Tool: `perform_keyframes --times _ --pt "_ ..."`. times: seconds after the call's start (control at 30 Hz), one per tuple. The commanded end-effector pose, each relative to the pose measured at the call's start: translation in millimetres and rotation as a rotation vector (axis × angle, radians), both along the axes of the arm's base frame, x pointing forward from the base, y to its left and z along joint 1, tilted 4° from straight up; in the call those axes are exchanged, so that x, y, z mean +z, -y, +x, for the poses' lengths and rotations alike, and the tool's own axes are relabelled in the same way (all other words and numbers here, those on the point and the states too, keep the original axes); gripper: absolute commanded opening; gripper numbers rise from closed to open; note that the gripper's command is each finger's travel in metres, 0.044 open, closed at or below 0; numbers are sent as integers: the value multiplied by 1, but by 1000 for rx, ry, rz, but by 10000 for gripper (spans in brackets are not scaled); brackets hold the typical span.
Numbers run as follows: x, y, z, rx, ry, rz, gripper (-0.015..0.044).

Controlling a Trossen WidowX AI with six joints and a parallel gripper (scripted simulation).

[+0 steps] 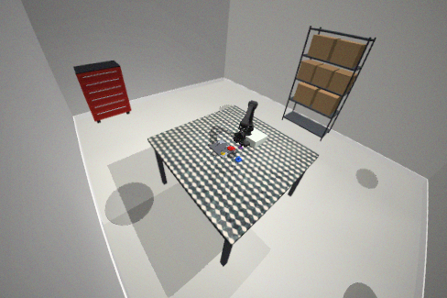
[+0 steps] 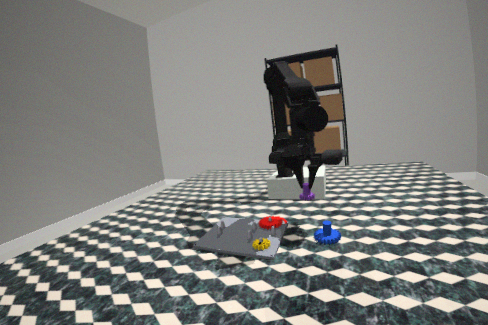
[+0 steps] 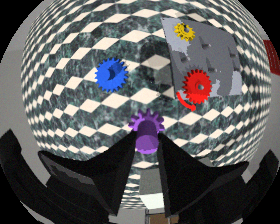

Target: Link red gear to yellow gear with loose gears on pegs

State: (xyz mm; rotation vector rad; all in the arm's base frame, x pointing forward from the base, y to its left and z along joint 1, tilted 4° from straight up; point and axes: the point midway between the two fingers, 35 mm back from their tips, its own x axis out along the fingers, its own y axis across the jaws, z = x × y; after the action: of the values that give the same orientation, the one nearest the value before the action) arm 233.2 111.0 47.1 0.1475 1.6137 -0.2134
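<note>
My gripper [image 2: 306,187] [image 3: 147,136] is shut on the purple gear's upright handle. The purple gear [image 2: 307,196] [image 3: 147,121] hangs above the table, off to the side of the grey board [image 1: 219,148] [image 2: 227,243] [image 3: 222,42]. The red gear [image 1: 231,149] [image 2: 269,224] [image 3: 193,87] sits on a peg near the board's edge, with a red arrow [image 3: 184,102] beside it. The yellow gear [image 1: 223,153] [image 2: 258,245] [image 3: 181,33] sits on another peg. Several short pegs between and beside them are empty. The blue gear [image 1: 238,160] [image 2: 327,236] [image 3: 110,76] stands on the table, handle up.
A white box [image 1: 257,138] [image 2: 282,190] stands on the table beside the arm, behind the gripper in the exterior view. The checkered table [image 1: 238,201] [image 2: 150,279] bears everything. A shelf rack and a red drawer cabinet [image 1: 107,93] stand off on the floor.
</note>
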Motion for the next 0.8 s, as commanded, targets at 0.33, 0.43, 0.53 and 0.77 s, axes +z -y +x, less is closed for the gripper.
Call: perform_keyframes --times 0.33,0.43,0.53,0.77 --pt "40 2 1 2 8 6 0" --pt "49 2 0 2 8 5 0" --pt "57 4 -1 2 8 5 0" --pt "67 5 -3 1 7 5 0"
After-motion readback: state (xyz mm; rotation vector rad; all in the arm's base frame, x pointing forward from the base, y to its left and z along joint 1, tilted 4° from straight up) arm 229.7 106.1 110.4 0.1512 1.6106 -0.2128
